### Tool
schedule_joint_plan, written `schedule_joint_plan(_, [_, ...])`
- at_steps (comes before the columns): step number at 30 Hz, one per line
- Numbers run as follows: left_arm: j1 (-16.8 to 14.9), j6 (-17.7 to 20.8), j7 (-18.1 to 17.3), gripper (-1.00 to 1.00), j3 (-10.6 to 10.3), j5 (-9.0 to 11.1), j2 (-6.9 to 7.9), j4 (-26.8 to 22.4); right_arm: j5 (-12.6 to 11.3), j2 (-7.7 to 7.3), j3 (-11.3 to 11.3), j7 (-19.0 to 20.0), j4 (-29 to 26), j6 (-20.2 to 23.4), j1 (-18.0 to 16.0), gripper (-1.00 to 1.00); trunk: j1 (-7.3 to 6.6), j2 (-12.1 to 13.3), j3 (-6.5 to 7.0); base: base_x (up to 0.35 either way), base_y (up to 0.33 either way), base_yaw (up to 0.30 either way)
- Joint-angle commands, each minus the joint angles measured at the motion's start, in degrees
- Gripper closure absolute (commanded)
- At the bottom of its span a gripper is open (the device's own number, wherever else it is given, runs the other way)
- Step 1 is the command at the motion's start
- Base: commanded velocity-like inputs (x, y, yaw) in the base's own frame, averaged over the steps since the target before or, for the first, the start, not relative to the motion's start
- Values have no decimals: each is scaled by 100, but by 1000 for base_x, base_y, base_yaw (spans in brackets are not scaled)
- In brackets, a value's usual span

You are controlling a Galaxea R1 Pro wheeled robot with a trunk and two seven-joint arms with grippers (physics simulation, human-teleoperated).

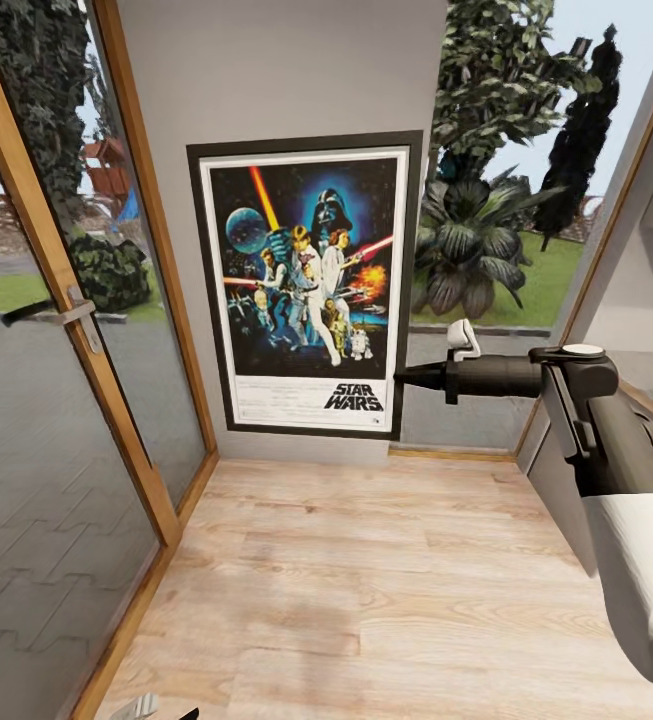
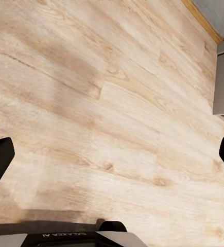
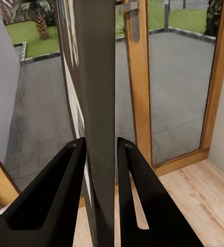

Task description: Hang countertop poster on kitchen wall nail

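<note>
Hanging step in hand. Poster [image 1: 308, 285] upright at frame centre against the grey wall panel [image 1: 286, 70], between the glass door [image 1: 56, 330] on the left and a window on the right. Right gripper [image 1: 403, 377] at centre right, clamped on the poster's right edge near the lower corner; in the right wrist view both fingers [image 3: 55, 195] pinched on the thin dark frame edge [image 3: 99, 103]. Left gripper [image 2: 112, 154] spread wide, holding nothing, aimed down at the wood floor [image 2: 91, 92]. No nail visible; probably hidden behind the poster, cannot tell. Looks close to done. Next move likely: settle the frame onto the nail, check for sag, then open and pull straight back without dragging the frame off.
</note>
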Motion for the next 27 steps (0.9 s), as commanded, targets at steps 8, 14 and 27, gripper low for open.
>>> schedule_joint_plan(8, [-6, -47, -7, -100, -41, 23, 2, 4, -47, -14, 10, -2, -3, 67, -31, 100, 4, -13, -13, 0, 0, 0])
schedule_joint_plan(14, [-6, -47, -7, -100, -40, 23, 2, 4, -42, -14, 10, -2, -3, 62, -87, 100, 4, -13, -13, 0, 0, 0])
schedule_joint_plan(27, [-6, -47, -7, -100, -40, 23, 2, 4, -46, -14, 6, -10, -10, 59, -212, 100, 4, -13, -13, 0, 0, 0])
